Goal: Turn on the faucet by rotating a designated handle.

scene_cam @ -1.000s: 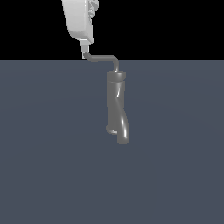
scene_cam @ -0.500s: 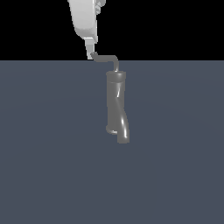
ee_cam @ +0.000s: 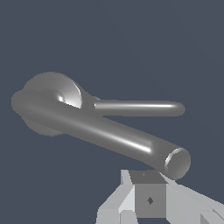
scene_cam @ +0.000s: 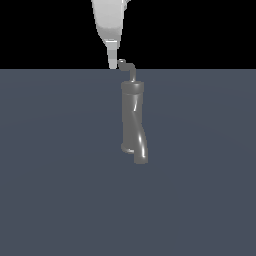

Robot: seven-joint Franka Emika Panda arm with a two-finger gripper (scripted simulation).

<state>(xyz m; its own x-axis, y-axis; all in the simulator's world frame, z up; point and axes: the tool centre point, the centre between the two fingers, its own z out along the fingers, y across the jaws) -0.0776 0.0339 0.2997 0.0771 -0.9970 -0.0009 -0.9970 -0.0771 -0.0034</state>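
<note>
Faucet [scene_cam: 133, 120] upright mid-bench [scene_cam: 50, 175], spout curving down its front. Handle [scene_cam: 128, 67] on top of the faucet, bent, tip toward the exterior view's left. Gripper [scene_cam: 113, 62] just beside that tip, apparently touching; jaws' state impossible to tell, spread hidden in both views. Likely mid-turn: contact seemingly made, most of the rotation still to do, water not visible.
</note>
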